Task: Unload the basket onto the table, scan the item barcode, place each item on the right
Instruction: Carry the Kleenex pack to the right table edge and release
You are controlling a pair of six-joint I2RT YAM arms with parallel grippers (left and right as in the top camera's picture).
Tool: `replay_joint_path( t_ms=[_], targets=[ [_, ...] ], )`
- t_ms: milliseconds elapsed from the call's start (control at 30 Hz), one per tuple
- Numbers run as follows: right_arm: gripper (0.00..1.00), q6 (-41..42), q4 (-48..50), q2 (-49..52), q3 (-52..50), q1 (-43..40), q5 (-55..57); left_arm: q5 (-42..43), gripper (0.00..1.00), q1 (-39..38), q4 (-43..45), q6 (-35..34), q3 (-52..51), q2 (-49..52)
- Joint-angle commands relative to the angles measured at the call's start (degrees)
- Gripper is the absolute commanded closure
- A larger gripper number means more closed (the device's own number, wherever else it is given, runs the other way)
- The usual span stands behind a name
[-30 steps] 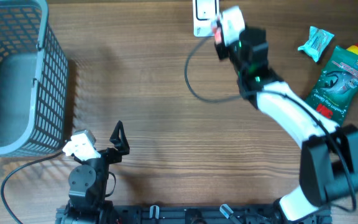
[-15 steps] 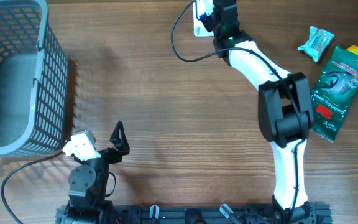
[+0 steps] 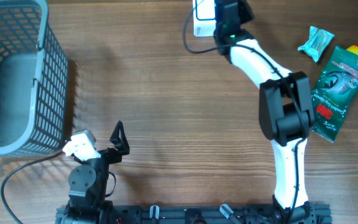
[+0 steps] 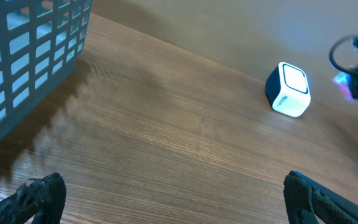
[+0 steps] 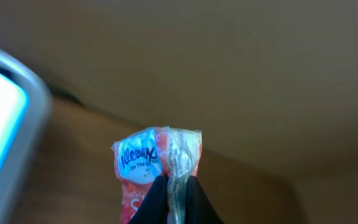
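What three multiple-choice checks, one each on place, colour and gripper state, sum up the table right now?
1. Where is the basket?
A. At the table's far left side
B. At the table's right edge
C. Under the right arm

2. What colour is the large pouch?
A. Blue
B. Green
C. White

3. How is the right gripper?
A. Open and empty
B. Shut on the scanner cable
C. Shut on the tissue pack

Answers:
1 A, the overhead view shows it in the far left corner.
2 B, its printed face is green.
3 C, the right wrist view shows the pack pinched between the closed fingers.
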Motion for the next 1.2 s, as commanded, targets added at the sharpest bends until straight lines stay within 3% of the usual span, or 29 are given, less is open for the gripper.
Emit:
replay_joint_path(
  t_ms=[0, 100, 200, 367, 400, 433, 500, 767, 933, 1167],
  targets=[
    [0.96, 7.2, -12.1, 0.4, 1.0, -7.5, 11.1, -0.6, 0.00, 0.4, 0.0, -0.5, -0.1, -0.1],
    [0.96, 18.5, -29.4, 0.4, 1.0, -12.9, 7.2, -0.6, 0.00, 0.4, 0.0, -0.5, -0.1, -0.1],
    [0.96, 27.8, -39.5, 0.4, 1.0, -18.3, 1.4, -0.6, 0.00, 0.4, 0.0, -0.5, -0.1, -0.1],
    [0.95, 28.5, -40.5, -1.7, 1.0, -22.0, -2.1, -0.5, 0.00, 0.4, 0.0, -0.5, -0.1, -0.1],
    [0.84, 28.5, -40.4, -2.6, 1.0, -21.8, -3.5, -0.6, 0.00, 0.4, 0.0, -0.5, -0.1, -0.1],
    [0.49, 28.5, -40.3, -4.0, 1.0, -21.4, -5.9, -0.5, 0.00, 0.4, 0.0, -0.5, -0.1, -0.1],
    [0.00, 28.8, -40.5, -6.1, 1.0, -20.7, -8.7, -0.5, 0.00, 0.4, 0.0, -0.5, -0.1, -0.1],
    [0.00, 36.7, -43.6, -21.7, 1.0, -17.8, -16.5, -0.6, 0.00, 0.4, 0.0, -0.5, -0.1, -0.1],
    [0.00, 36.8, -46.2, -35.3, 1.0, -17.4, -29.2, -0.6, 0.00, 0.4, 0.0, -0.5, -0.1, -0.1],
    [0.00, 36.8, -50.7, -55.2, 1.0, -17.4, -32.9, -0.6, 0.00, 0.4, 0.0, -0.5, -0.1, -0.1]
  ],
)
